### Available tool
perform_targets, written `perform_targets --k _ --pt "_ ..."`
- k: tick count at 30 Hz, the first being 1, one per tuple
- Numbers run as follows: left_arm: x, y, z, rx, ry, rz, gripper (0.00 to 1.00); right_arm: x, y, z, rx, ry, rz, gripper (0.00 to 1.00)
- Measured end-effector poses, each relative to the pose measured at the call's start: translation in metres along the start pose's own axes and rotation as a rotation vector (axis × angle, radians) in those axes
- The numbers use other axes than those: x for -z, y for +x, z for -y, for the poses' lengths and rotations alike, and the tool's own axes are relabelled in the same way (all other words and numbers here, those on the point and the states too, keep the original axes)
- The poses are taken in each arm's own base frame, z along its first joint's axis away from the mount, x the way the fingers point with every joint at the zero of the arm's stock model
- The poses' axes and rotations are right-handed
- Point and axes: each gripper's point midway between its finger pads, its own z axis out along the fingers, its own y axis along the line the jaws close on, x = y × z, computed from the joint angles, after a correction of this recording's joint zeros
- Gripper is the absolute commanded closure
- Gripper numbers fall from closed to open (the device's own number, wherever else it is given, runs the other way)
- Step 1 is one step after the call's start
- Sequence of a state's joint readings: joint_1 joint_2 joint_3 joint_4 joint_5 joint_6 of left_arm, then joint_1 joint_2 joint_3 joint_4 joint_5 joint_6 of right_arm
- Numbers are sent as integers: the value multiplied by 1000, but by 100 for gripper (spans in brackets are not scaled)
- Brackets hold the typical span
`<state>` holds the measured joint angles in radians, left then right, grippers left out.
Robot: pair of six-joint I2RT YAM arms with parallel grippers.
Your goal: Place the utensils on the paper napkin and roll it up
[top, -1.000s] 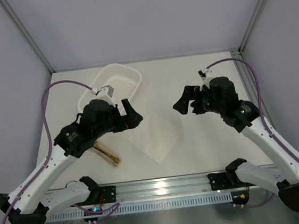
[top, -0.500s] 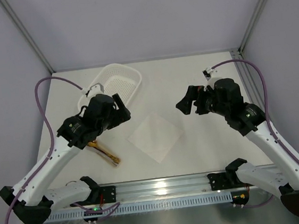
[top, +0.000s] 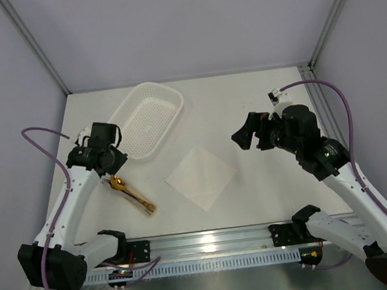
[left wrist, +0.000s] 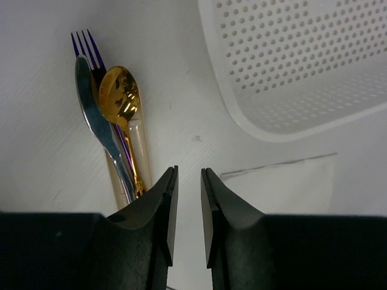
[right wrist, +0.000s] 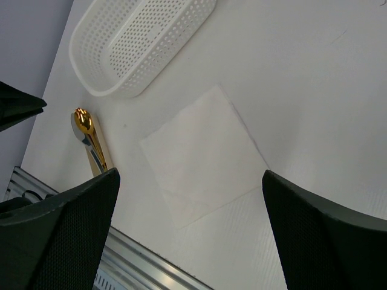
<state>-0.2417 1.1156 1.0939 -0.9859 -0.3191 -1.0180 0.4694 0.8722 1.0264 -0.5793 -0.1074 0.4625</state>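
Table (top: 257,90): white basket (top: 148,98) lies at 11 o'clock from the paper napkin (top: 201,176), which is flat at centre. Right gripper (right wrist: 190,174): jaws spread wide, empty, at the napkin's 3 o'clock. Left gripper (left wrist: 188,172): jaws a narrow slit apart, empty, above the utensils (left wrist: 115,130), bundled at the napkin's 9 o'clock.
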Motion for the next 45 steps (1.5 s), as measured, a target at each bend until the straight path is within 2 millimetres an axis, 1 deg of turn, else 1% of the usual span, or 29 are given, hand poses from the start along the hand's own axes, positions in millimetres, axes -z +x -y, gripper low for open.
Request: perform_targets --k 5,8,12,14,16,20,23,29,45 --pt "-22 26 -16 13 -77 -83 78 -4 8 5 -4 21 -37 0" --pt "-32 44 -31 26 -120 -127 79 -4 11 7 -5 26 -47 0" --pt "-48 73 -52 48 -164 -182 82 -4 14 8 -6 30 -54 0" --pt "-53 83 -60 55 -179 -201 82 -4 14 8 -6 31 -55 0" --pt "-57 88 -65 58 -188 -208 82 -4 14 8 -6 31 -54 0" --pt "-60 88 -63 62 -178 -201 83 -1 13 8 -6 31 -47 0" --pt "-62 86 -60 66 -167 -192 81 1 13 8 -6 31 -40 0" --pt "-67 87 -59 63 -174 -195 80 0 14 10 -9 37 -42 0" --pt "-78 98 -74 65 -241 -206 80 0 12 15 3 62 -33 0"
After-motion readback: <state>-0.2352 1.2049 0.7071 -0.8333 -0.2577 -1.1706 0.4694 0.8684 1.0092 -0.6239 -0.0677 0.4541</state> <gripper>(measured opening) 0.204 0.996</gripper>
